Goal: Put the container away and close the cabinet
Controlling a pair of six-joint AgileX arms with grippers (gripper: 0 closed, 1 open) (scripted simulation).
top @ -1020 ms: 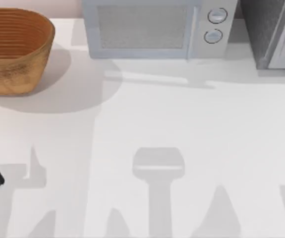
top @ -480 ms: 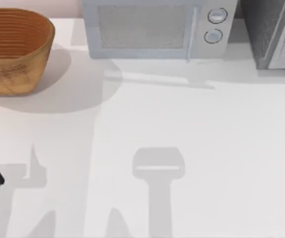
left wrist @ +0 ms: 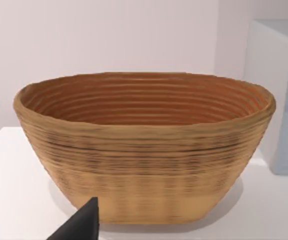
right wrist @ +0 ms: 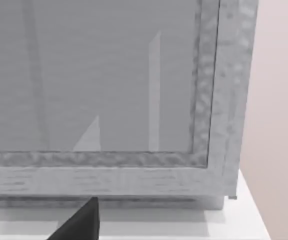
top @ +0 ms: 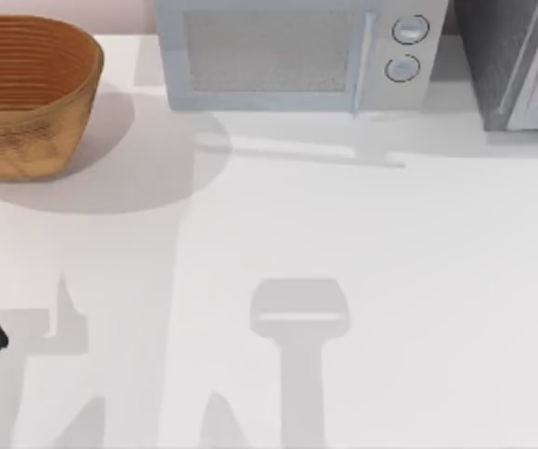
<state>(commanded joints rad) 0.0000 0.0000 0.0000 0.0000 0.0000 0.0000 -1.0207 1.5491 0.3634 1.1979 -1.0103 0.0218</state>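
Tool of left arm (left wrist: 86, 222) points at woven tan wicker basket (top: 25, 94), state unreadable. Basket sits far-left on white tabletop (top: 343, 243), beside pale microwave (top: 297, 56). Likely light, stiff, rough-textured; rim looks best hold. Right tool (right wrist: 83, 220) faces grey cabinet (top: 516, 65).

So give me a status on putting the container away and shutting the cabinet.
Done: nothing yet by the look of it. The brown woven basket sits on the white table at its far left, beside the pale blue microwave. In hand: nothing; the left tool faces the basket without touching it, and the right tool faces the grey cabinet. Left: stow the basket, then close the cabinet.
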